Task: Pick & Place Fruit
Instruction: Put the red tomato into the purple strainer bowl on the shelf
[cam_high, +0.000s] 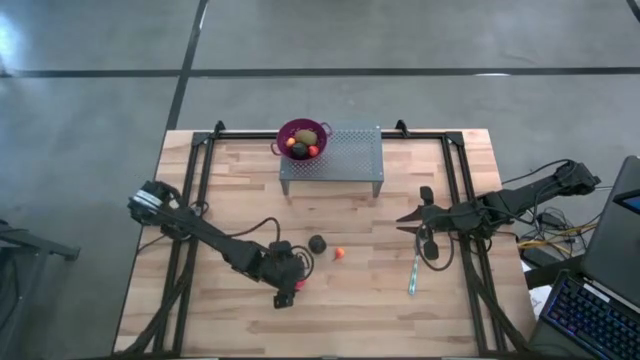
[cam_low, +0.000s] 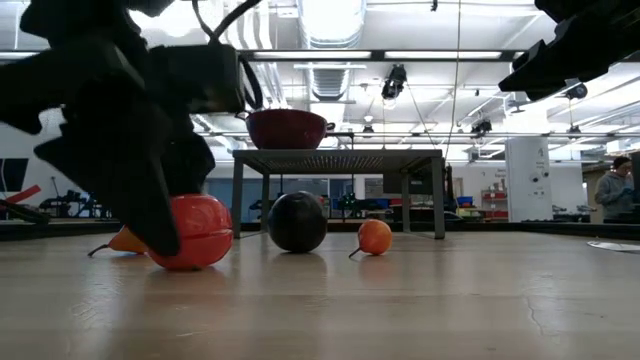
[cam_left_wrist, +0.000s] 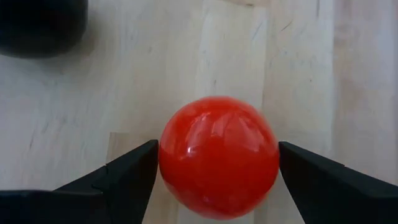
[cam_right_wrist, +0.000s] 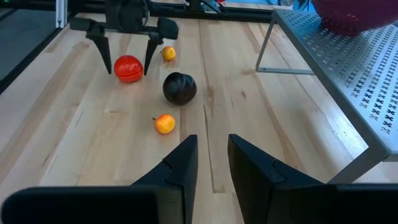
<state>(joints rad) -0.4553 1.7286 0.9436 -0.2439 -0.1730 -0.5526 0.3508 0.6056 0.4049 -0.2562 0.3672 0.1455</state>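
Note:
A red ball (cam_left_wrist: 217, 155) rests on the wooden table near its front. My left gripper (cam_high: 289, 288) is open and points steeply down, with one finger on each side of the ball (cam_right_wrist: 128, 68). Just to the right lie a dark ball (cam_high: 317, 244) and a small orange fruit (cam_high: 339, 253). Another orange one (cam_right_wrist: 168, 53) lies behind the left gripper. The purple colander (cam_high: 283, 130) stands on a metal rack at the back and holds several fruits. My right gripper (cam_right_wrist: 212, 162) hovers at the right, open by a narrow gap, with nothing between its fingers. My left gripper straddles the red ball from above, slanting down. One finger (cam_left_wrist: 134, 177) stands right at the ball's side (cam_left_wrist: 163, 162), and I cannot tell whether it touches. The other finger (cam_left_wrist: 311, 177) stands a little apart from it. The ball sits on the table.
The perforated metal rack (cam_high: 345, 160) stands at the middle back. A slim teal stick (cam_high: 413, 273) lies on the table below the right gripper. A keyboard (cam_high: 595, 315) and cables sit off the table's right edge. Bare wood lies along the near edge.

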